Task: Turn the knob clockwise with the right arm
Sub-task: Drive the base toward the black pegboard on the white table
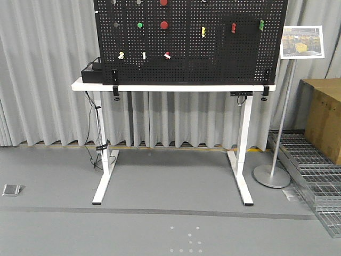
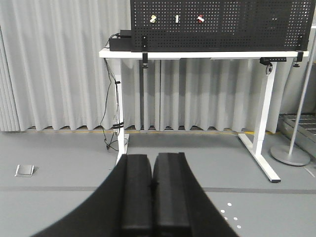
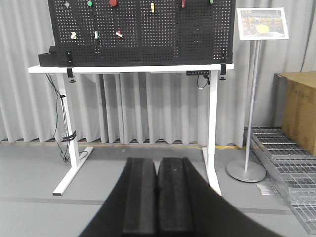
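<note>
Across the grey floor (image 1: 160, 186), well apart from both arms, a white table (image 1: 176, 87) stands against a pleated curtain (image 1: 42, 80) and carries an upright black pegboard (image 1: 213, 58). A round red knob (image 1: 163, 25) sits on the board left of centre, with a green knob (image 1: 140, 24) just beside it on the left and small white, yellow and red pieces scattered lower and to the right. A black box (image 1: 91, 73) rests on the table's left end. To the right stand a sign on a pole (image 1: 302, 42) and a cardboard box (image 1: 325, 117). The right gripper (image 3: 157, 165) has its two black fingers pressed together on nothing, pointed toward the table from a distance. The left gripper (image 2: 152, 163) is closed the same way, also empty-handed.
</note>
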